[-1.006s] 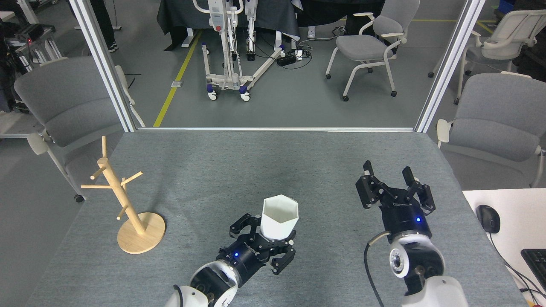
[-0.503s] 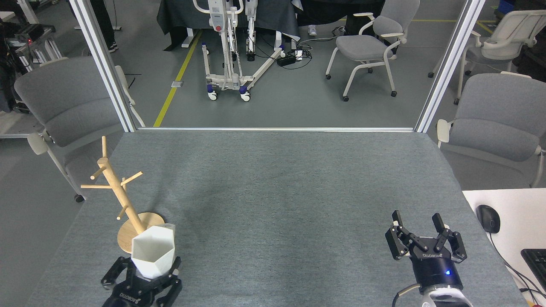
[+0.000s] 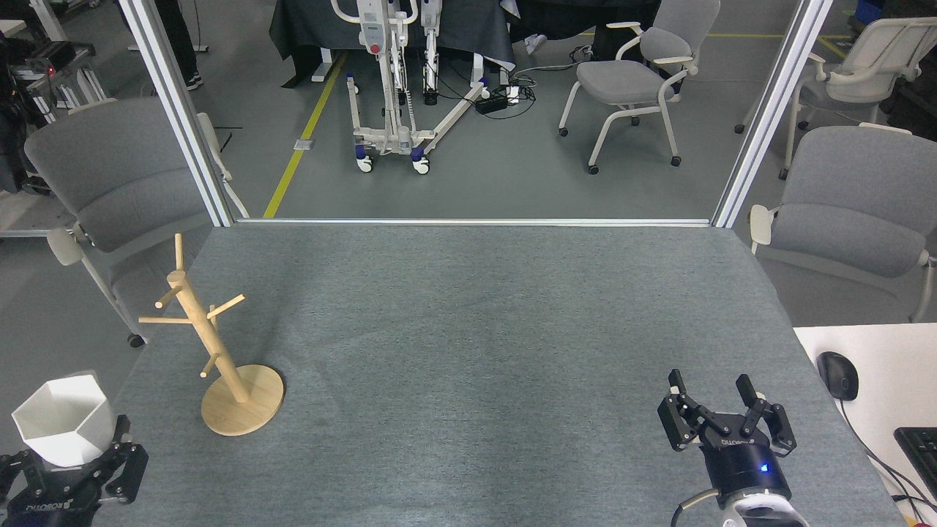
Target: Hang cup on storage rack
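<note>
A: State the condition of the left gripper point(image 3: 64, 468).

B: It sits at the 8 o'clock corner of the head view, out past the left edge of the grey table point(image 3: 468, 351). Its black fingers point(image 3: 124, 468) are closed against the lower body of the cup point(image 3: 64, 419). The cup is gripped, held clear of the table surface, with its hexagonal rim tilted up and toward the viewer. The cup's handle cannot be made out from this angle.

A: And the right gripper point(image 3: 716, 399)?

B: At 4 o'clock, low over the near right part of the table. Its two fingertips stand apart with a plain gap between them. It holds nothing and touches no object.

A: Position of the storage rack point(image 3: 212, 351)?

B: At 9 o'clock, standing on its round base near the table's left edge. The post leans slightly in this view, with short pegs angled off both sides. Every peg that shows is bare.

A: Relation of cup to rack?

B: Apart. The cup lies at 9 o'clock from the rack's base, with open table edge between the two. Rack and right gripper are well apart, across the width of the table.
</note>
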`<state>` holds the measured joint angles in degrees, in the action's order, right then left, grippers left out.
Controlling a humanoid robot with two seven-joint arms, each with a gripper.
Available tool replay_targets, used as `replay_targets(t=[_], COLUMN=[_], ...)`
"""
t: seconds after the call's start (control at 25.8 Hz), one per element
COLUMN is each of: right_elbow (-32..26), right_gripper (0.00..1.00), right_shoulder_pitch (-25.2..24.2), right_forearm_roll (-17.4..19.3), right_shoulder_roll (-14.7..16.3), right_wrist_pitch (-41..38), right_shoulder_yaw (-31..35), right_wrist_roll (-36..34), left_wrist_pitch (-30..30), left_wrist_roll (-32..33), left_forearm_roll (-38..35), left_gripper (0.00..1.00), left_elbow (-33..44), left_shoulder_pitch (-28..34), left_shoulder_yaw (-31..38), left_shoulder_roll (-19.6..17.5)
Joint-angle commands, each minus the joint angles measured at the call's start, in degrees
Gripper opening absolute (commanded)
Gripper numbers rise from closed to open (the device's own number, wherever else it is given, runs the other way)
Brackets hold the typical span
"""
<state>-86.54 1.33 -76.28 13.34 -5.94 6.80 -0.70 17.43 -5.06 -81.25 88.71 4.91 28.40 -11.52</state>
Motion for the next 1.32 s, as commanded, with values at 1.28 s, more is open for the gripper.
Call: replay_targets(t=[1.28], right_elbow=[4.28], right_gripper=[0.99], right_shoulder_pitch=[2.19], right_forearm_roll=[0.35], right_shoulder_roll=[-1.48], right_wrist_pitch=[0.06], right_shoulder_yaw=[-0.12], right_wrist_roll=[-0.18], left_wrist_pitch=[-6.97], left_wrist_roll=[4.71], left_forearm_roll=[-10.42], left_gripper=[0.00], left_elbow=[-4.16], left_shoulder_pitch=[-12.65], left_shoulder_yaw=[-8.71], left_shoulder_roll=[0.62])
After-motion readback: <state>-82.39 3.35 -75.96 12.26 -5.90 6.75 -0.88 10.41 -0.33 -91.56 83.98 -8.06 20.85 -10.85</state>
